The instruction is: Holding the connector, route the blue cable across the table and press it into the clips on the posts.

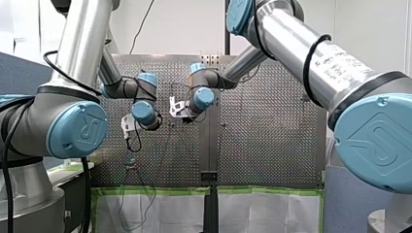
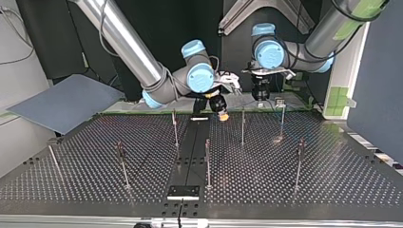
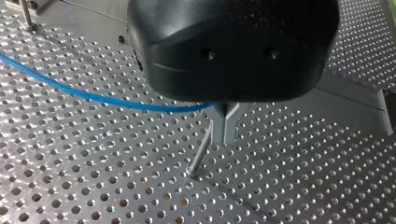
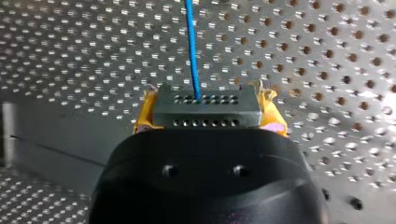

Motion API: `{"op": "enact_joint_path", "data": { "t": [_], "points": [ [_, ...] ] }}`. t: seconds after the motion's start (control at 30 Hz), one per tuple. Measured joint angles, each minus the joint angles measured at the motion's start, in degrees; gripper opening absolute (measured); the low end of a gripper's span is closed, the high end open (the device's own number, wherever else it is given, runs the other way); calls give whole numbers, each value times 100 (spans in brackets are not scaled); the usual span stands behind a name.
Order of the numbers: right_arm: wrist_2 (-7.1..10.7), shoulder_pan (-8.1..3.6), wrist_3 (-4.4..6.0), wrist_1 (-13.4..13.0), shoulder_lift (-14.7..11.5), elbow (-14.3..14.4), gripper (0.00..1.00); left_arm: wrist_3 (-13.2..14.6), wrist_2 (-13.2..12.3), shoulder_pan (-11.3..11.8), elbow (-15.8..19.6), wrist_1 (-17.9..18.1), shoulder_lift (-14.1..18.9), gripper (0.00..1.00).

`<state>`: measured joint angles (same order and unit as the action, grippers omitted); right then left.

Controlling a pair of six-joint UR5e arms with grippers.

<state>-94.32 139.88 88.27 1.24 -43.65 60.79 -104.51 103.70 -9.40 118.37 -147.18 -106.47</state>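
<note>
Right pincer: my right gripper (image 4: 208,106), a yellow pad on each side, is clamped on a dark grey rectangular connector block (image 4: 205,119) with two rows of small holes.
Cable at the block: a thin blue cable (image 4: 192,46) leaves the block's far face and runs straight ahead over the table.
Left pincer: my left gripper (image 3: 225,126), black-bodied with metal fingers, has its tips pressed together. The blue cable comes in from one side to the fingers' root and seems pinched there, but the body hides the rest.
Beside the left pincer: a thin metal post (image 3: 200,154) stands just beside the fingertips, its foot in a table hole.
Place in the scene: in the top view both grippers hang over the table's far edge, my right one near the middle and my left one further right.
Table: the silver perforated metal table (image 2: 332,161) carries slender upright posts (image 2: 243,126), near and far.
Far left: a flat grey panel (image 2: 62,102) lies tilted beyond the table.
</note>
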Motion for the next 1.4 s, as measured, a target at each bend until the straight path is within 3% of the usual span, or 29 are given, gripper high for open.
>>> {"op": "enact_joint_path", "data": {
  "t": [0.17,0.4,0.87,1.2,1.4],
  "points": [
    [40,2,-6,-44,14,137,0,-15,-50,37,0,97,-21,0],
    [150,-96,62,-263,25,294,0,-124,-184,70,0,264,-50,0],
    [367,-238,177,-542,39,315,0,-293,-353,220,-24,617,-251,0],
    [441,-354,233,-581,61,316,0,-317,-435,293,-130,797,-619,0],
    [471,-401,232,-586,228,316,0,-323,-463,343,-329,892,-719,0]
  ]
}}
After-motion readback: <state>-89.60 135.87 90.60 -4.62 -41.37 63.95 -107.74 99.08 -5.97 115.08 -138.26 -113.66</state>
